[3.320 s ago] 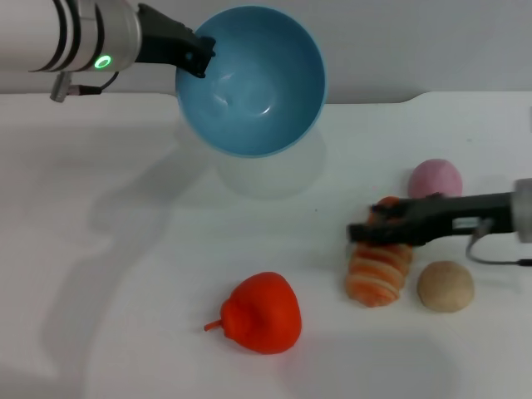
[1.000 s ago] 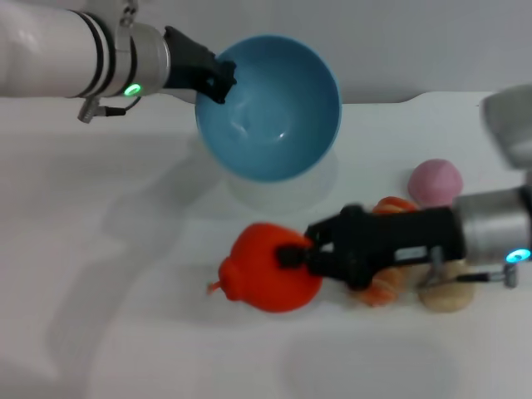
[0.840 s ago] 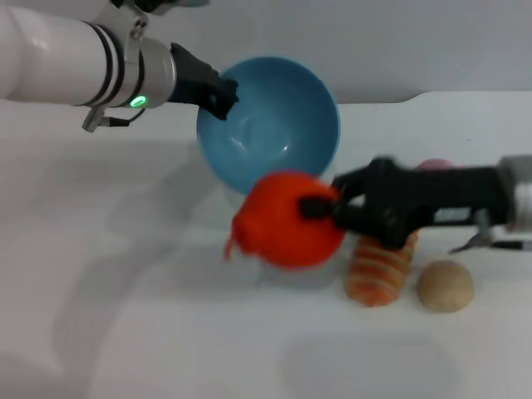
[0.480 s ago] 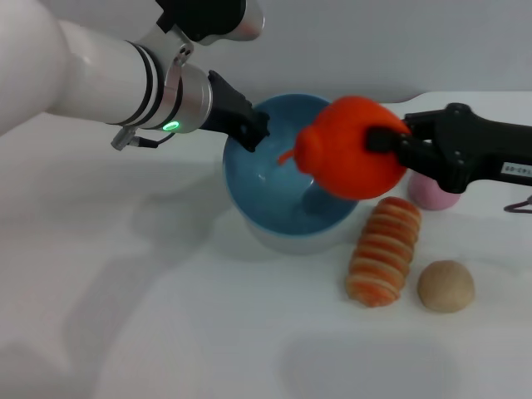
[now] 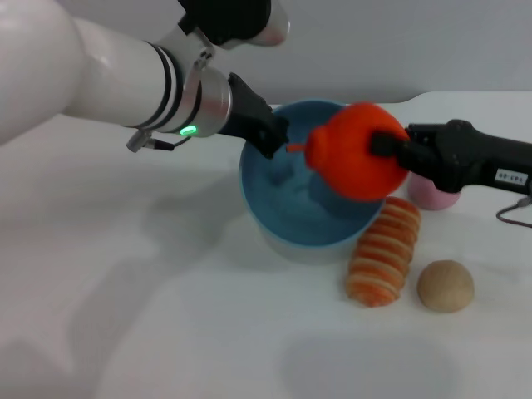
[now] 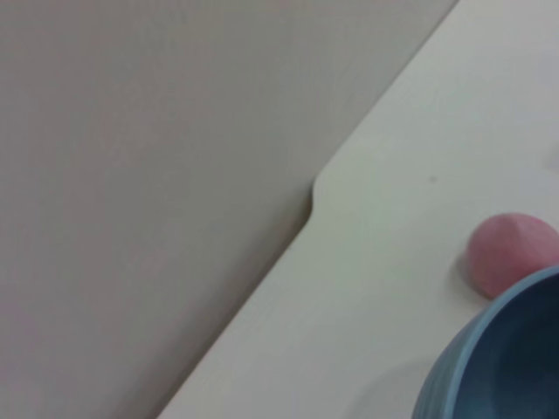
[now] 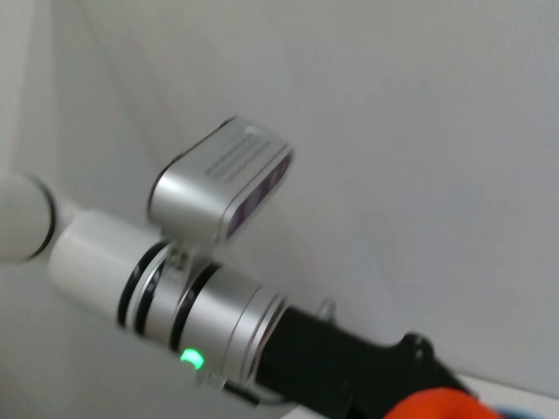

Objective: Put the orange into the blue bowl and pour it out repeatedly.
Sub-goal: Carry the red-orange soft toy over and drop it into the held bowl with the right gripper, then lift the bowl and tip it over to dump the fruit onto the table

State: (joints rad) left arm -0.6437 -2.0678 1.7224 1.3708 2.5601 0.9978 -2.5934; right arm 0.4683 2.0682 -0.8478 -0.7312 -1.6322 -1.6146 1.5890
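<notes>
While the left end effector (image 5: 274, 137) grips one blue bowl (image 5: 287, 212), the right end effector (image 5: 384, 148) clamps one orange (image 5: 353, 154) over it.

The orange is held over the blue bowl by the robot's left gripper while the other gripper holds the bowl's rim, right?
Not quite: the arms are swapped. The head view shows the right gripper holding the orange over the blue bowl, while the left gripper holds the bowl's rim.
</notes>
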